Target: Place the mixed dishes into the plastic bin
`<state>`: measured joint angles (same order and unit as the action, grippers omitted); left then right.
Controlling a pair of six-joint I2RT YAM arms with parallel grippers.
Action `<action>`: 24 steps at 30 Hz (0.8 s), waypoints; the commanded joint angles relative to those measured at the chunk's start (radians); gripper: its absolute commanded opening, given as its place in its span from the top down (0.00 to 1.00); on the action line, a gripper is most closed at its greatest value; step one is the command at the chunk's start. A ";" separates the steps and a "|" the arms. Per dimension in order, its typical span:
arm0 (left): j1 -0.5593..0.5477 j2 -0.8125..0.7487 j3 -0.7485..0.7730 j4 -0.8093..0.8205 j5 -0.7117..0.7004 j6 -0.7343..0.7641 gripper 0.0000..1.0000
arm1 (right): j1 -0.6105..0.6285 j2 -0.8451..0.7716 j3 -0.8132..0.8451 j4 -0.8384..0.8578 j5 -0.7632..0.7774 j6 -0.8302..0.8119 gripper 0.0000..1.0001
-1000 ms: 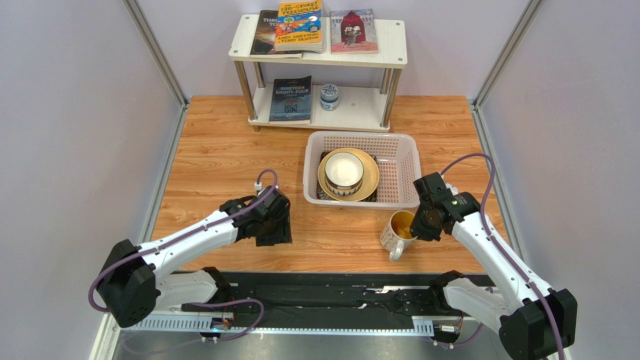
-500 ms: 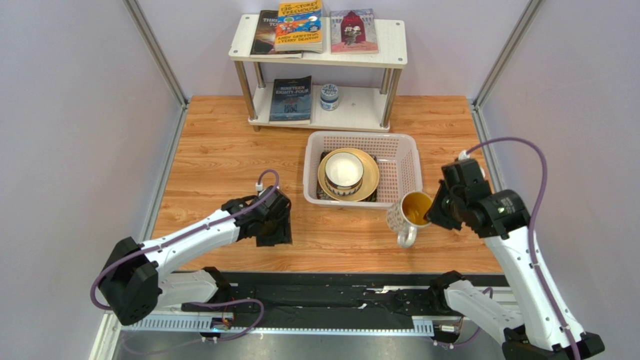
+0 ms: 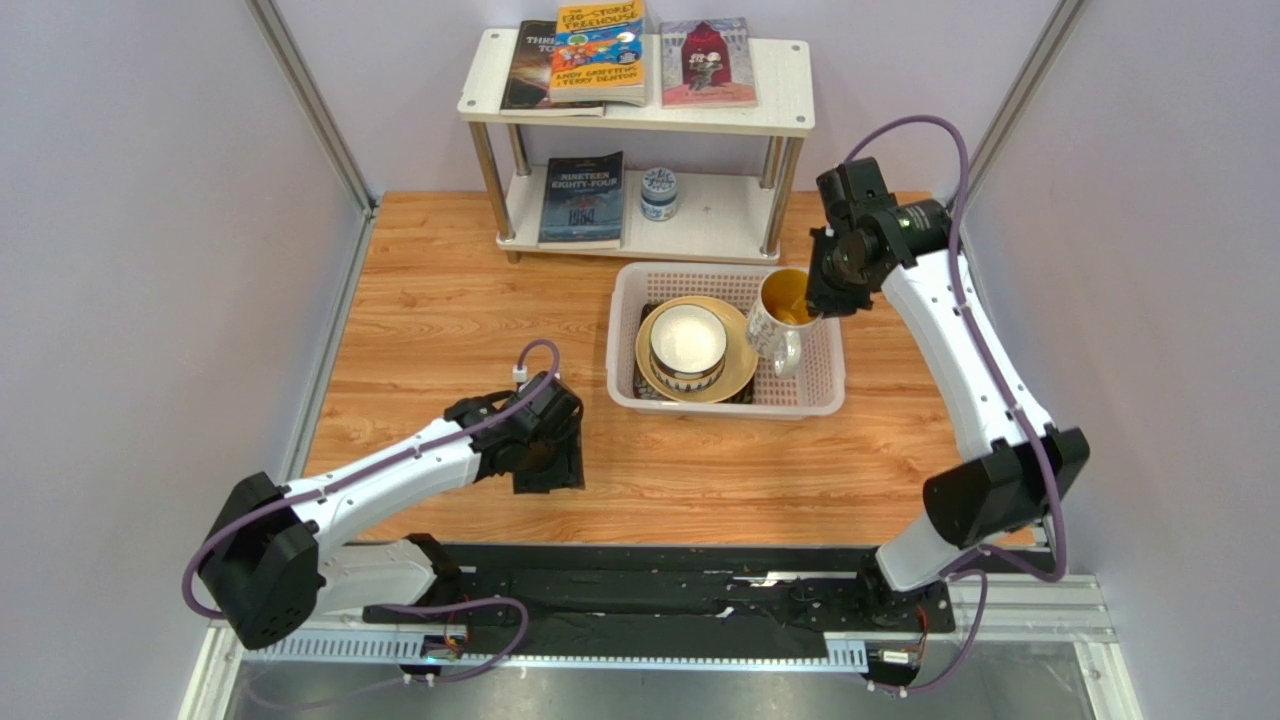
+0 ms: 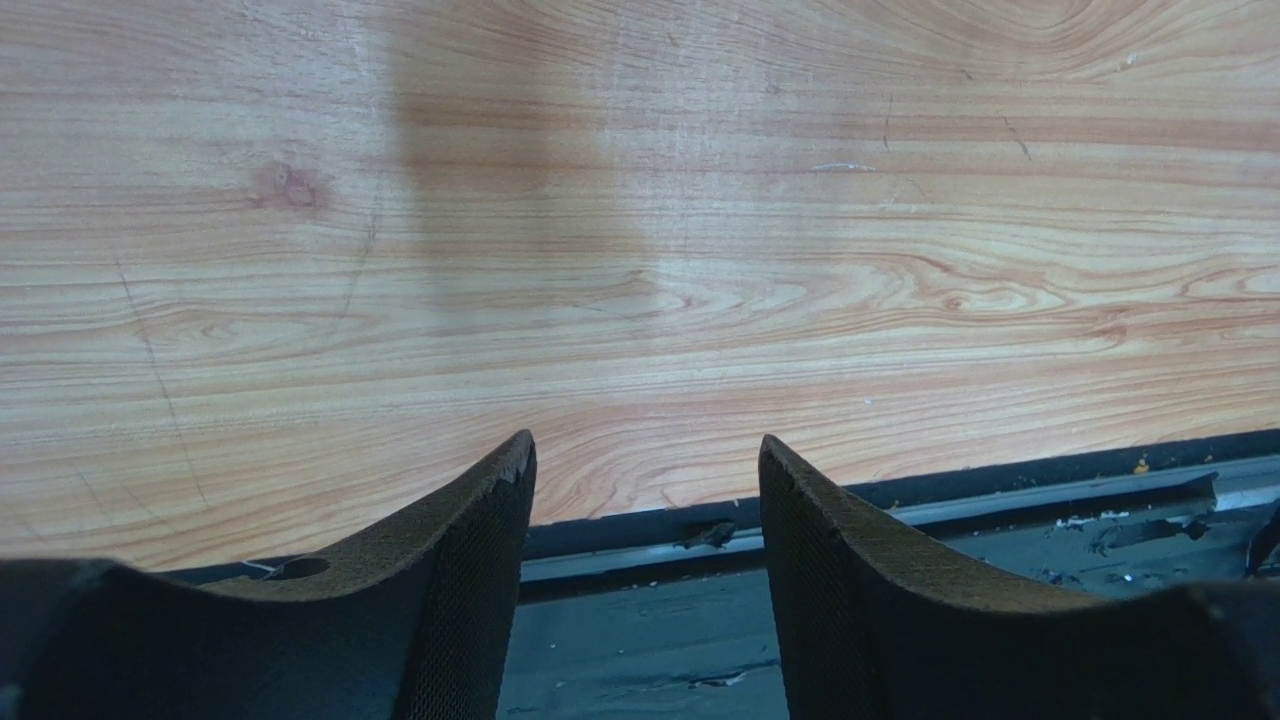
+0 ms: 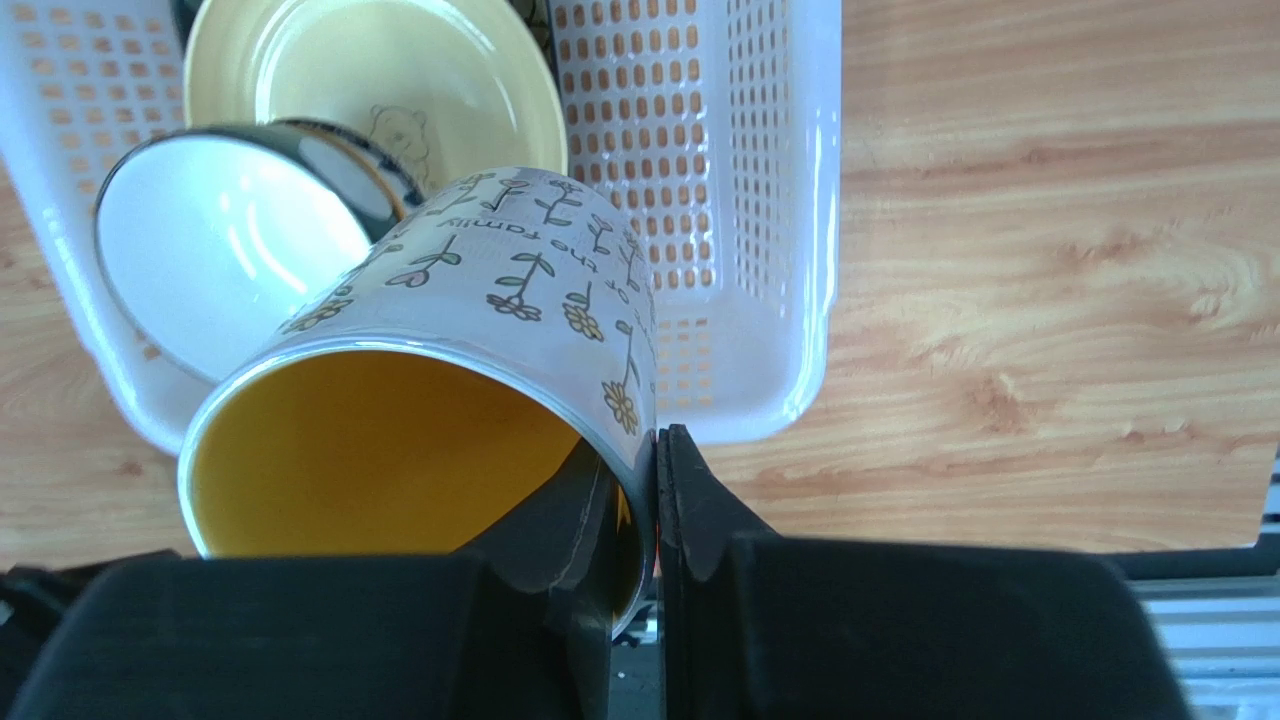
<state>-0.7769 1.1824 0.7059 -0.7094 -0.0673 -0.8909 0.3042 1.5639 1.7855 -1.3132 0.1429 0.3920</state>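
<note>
The right gripper (image 3: 816, 300) is clenched on the mug (image 3: 778, 318), pinching its wall at the rim with one finger inside the yellow interior and one outside on the flowered white surface; the right wrist view shows this grip (image 5: 657, 450) close up, with the mug (image 5: 451, 353) tilted so that its mouth faces back toward the camera. From above, the mug hangs over the right-hand part of the plastic bin (image 3: 819, 402), inside its rim, with the handle turned toward the near side — whether its base touches the perforated floor cannot be told. Just to its left in the bin lies the round yellow plate (image 3: 741, 360) with a dark-outside bowl (image 3: 688, 342) sitting on it, and a dark plate edge (image 3: 643, 387) shows beneath the yellow one at the near left corner. The strip of bin floor under the mug, between the plate's rim and the bin's right wall, is open. The bin's far rim stands near the foot of the low white shelf (image 3: 751, 108), where a small blue-and-white jar (image 3: 658, 192) sits on the lower board; the right arm reaches in over the bin's far right corner. To the right of the bin, bare wooden table (image 3: 887, 375) runs to the enclosure wall. The left gripper (image 3: 549, 450) is well apart from the bin over the near-left wood — its jaws stand released with nothing between them (image 4: 643, 458), close to the table's front edge.
</note>
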 commanded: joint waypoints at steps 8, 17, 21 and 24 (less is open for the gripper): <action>0.004 0.010 0.033 0.019 0.008 0.024 0.38 | -0.125 0.065 0.005 0.143 -0.074 -0.150 1.00; 0.004 0.014 0.032 0.018 0.006 0.020 0.38 | -0.126 0.018 -0.224 0.265 -0.129 -0.091 1.00; 0.004 0.011 0.032 0.016 0.004 0.018 0.39 | -0.126 0.010 -0.283 0.298 -0.121 -0.094 1.00; 0.004 0.013 0.032 0.016 0.004 0.017 0.39 | -0.126 0.005 -0.319 0.328 -0.120 -0.099 1.00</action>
<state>-0.7769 1.1934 0.7063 -0.7055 -0.0608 -0.8841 0.1761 1.6550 1.4815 -1.0851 0.0502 0.2832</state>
